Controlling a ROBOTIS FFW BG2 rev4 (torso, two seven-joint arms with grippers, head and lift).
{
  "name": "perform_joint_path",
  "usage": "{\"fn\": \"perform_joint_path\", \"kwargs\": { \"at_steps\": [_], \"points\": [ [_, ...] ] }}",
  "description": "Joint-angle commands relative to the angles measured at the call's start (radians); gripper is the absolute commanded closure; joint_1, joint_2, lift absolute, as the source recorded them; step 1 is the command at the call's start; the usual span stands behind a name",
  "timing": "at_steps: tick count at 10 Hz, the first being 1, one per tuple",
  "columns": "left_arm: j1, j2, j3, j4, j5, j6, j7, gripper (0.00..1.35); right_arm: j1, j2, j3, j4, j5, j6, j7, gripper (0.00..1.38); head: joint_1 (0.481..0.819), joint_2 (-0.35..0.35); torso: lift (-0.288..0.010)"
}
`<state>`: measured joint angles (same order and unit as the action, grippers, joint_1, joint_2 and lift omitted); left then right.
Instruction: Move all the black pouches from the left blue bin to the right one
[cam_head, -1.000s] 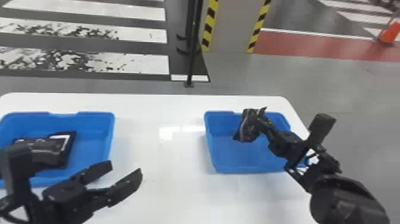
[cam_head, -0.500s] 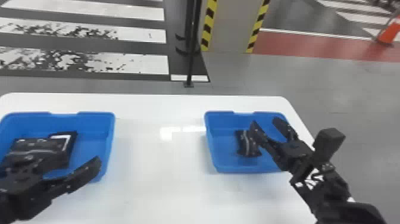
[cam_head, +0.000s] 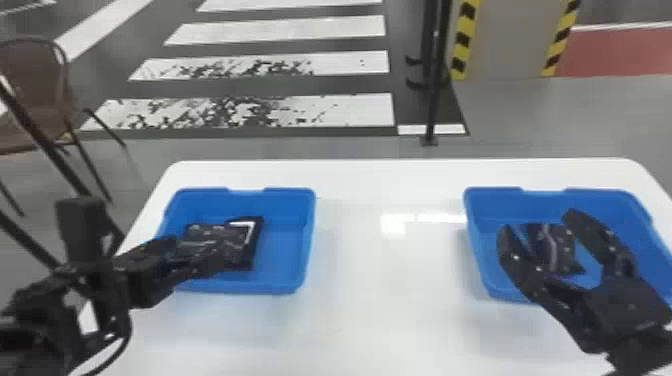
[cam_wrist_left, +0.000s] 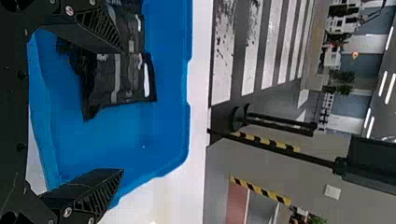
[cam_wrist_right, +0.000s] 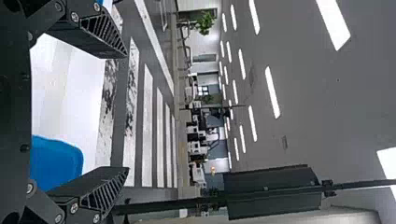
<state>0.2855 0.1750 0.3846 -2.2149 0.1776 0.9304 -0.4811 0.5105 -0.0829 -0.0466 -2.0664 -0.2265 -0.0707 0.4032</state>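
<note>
Swung in over the black pouches (cam_wrist_left: 116, 79) since the earlier frame, with the left gripper (cam_wrist_left: 123, 110) spread wide, probably to straddle 1 before pinching. Lying in the left blue bin (cam_head: 287, 240): at least 2, dark and glossy, overlapping, with a white edge on 1. Across in the right blue bin (cam_head: 475, 215), see 1 lone pouch (cam_head: 555, 247), crumpled, pale-striped, well inside the walls. Above, note the right gripper (cam_head: 539, 223) parted and empty, likely for a clean release. Next, lower left, grip 1, avoid snagging 2!

Black pouches (cam_head: 205, 233) overlap in the left blue bin (cam_head: 284, 250).
A glossy black pouch (cam_head: 555, 245) lies in the right blue bin (cam_head: 607, 204).
</note>
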Motion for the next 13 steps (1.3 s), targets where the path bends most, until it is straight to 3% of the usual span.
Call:
{"fn": "perform_joint_path", "kwargs": {
  "at_steps": [1, 4, 10, 11, 12, 13],
  "points": [
    [-0.06, 0.014, 0.004, 0.039, -0.066, 0.039, 0.01, 0.13, 0.029, 0.003, 0.035, -0.011, -0.025, -0.001, 0.0, 0.18, 0.695, 0.179, -0.14],
    [-0.19, 0.017, -0.02, 0.211, -0.122, 0.076, 0.032, 0.14, 0.051, 0.005, 0.049, -0.019, -0.051, 0.014, 0.0, 0.18, 0.695, 0.274, -0.14],
    [-0.369, 0.012, -0.074, 0.488, -0.204, 0.115, 0.064, 0.16, 0.061, 0.008, 0.049, -0.021, -0.079, 0.049, 0.003, 0.19, 0.695, 0.288, -0.14],
    [-0.381, 0.012, -0.076, 0.52, -0.206, 0.118, 0.064, 0.34, 0.061, 0.008, 0.049, -0.021, -0.081, 0.053, 0.005, 0.19, 0.695, 0.287, -0.14],
    [-0.379, 0.014, -0.074, 0.532, -0.204, 0.123, 0.062, 0.69, 0.064, 0.008, 0.049, -0.021, -0.085, 0.058, 0.006, 0.2, 0.695, 0.285, -0.14],
    [-0.371, 0.012, -0.068, 0.532, -0.196, 0.108, 0.062, 0.94, 0.069, 0.006, 0.047, -0.024, -0.089, 0.061, 0.006, 0.2, 0.695, 0.287, -0.14]
  ]
}}
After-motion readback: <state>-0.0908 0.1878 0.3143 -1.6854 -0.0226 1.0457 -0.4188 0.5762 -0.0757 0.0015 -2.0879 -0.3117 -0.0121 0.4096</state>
